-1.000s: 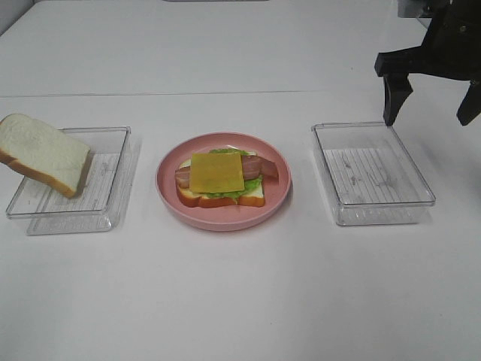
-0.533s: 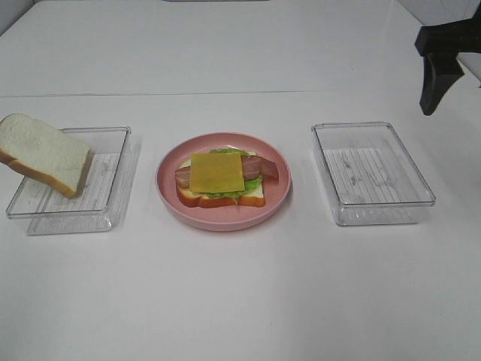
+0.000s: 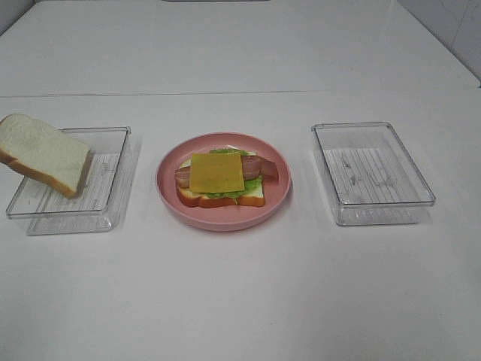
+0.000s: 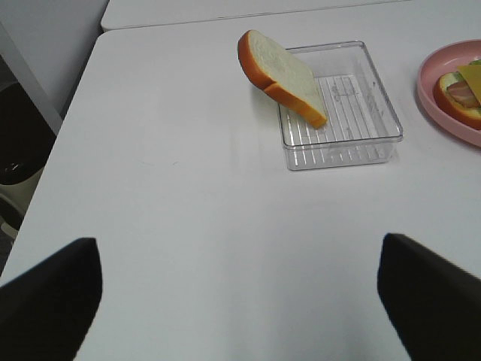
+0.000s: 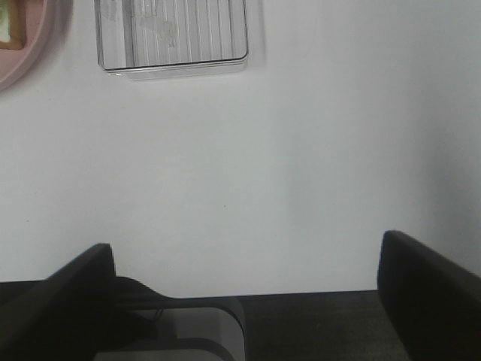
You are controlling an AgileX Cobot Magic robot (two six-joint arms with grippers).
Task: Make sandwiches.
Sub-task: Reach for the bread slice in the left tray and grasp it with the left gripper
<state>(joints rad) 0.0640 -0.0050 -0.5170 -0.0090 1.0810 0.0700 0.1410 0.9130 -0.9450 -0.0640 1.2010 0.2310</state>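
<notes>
At my wrists: my left gripper [image 4: 237, 242] and right gripper [image 5: 246, 242] are both out of the high view. Each wrist camera shows its jaws standing wide apart, with nothing between them.
Front of the table [image 3: 240, 301]: plain white top.
Sandwich [image 3: 197, 197]: it sits open-faced in the middle of the pink plate [image 3: 225, 224]. The cheese square [image 3: 216, 172] lies on top, over bacon, lettuce and the bottom slice.
Top slice [image 3: 43, 154]: it is tilted, with its lower end inside the left tray [image 3: 105, 207] and its upper end propped over the outer rim, well apart from the plate.
Right tray [image 3: 383, 214]: clear plastic, on the plate's other side.
Handling, as I judge it: the slice should be light, soft and easily crushed.
Where to hold: I would pinch it across the crusted edges at the raised end and close gently. The cheese looks slick, so I would lower the slice flat rather than slide it on.
</notes>
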